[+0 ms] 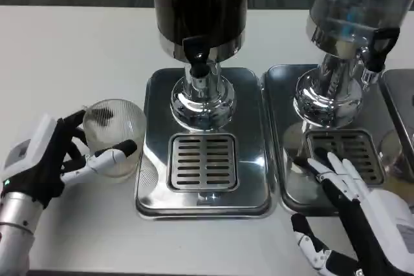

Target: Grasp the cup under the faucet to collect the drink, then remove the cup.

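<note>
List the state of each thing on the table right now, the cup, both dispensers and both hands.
cup: upright, looks empty, held on the table left of the drip tray.
left hand: grips the cup.
right hand: open, fingers spread over the right tray's edge.
dark dispenser: full of dark drink, nothing under its faucet.
clear dispenser: nothing under its faucet.

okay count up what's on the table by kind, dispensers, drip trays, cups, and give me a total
Drink dispensers: 2, dark one, clear one
Drip trays: 3, centre, right, far right edge
Cups: 1, clear ribbed cup, held by the left hand
Total: 6
</note>
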Action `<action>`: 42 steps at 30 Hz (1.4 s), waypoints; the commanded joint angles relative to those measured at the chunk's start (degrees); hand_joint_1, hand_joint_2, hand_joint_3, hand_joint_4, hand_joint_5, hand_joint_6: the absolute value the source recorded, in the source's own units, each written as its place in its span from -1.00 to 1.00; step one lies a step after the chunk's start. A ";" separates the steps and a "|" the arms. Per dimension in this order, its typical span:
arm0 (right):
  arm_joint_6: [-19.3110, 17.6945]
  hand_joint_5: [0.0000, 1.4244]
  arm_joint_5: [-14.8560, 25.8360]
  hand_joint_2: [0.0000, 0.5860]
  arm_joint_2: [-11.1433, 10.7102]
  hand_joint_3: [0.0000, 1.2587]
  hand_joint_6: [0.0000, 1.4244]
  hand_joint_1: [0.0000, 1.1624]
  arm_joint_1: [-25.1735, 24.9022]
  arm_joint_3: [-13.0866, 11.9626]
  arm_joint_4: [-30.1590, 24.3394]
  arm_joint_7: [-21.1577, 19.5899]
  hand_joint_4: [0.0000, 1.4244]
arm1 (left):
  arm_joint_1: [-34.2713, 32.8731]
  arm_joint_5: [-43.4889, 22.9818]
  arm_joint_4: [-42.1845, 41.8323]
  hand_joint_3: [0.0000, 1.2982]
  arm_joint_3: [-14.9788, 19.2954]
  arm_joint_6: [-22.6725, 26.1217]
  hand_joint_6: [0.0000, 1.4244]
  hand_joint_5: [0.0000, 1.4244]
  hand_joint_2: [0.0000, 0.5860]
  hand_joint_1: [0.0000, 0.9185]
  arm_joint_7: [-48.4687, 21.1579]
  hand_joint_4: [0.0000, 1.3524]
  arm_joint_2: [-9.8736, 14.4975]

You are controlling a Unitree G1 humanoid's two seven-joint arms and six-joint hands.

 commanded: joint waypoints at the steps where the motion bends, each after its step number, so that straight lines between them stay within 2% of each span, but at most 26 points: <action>1: 0.48 -0.98 0.62 0.50 -0.20 -0.73 -0.64 0.28 0.36 -0.54 0.12 0.54 -0.95 | -0.25 0.03 0.35 -0.34 -0.06 -1.88 0.27 -0.09 -0.51 -0.45 1.07 -0.35 -0.82; 19: 0.38 -0.98 1.24 0.54 -0.39 -0.73 -0.65 0.26 -0.35 -0.95 -0.03 1.52 -0.95 | 1.20 0.07 -0.21 -0.12 0.63 -4.49 0.47 0.18 -0.45 -0.39 5.75 -0.08 -0.83; 30: 0.24 -0.98 1.73 0.54 -0.47 -0.73 -0.65 0.26 -0.62 -1.11 0.04 1.80 -0.95 | 2.25 0.09 -0.84 -0.11 1.02 -5.93 0.53 0.22 -0.45 -0.39 7.48 -0.06 -0.26; 42: -0.14 -0.99 2.17 0.57 -0.32 -0.73 -0.65 0.24 -1.11 -0.70 0.67 1.75 -0.97 | 3.12 -0.71 -3.91 -0.05 3.64 -9.21 0.63 0.30 -0.44 -0.39 7.63 0.00 0.75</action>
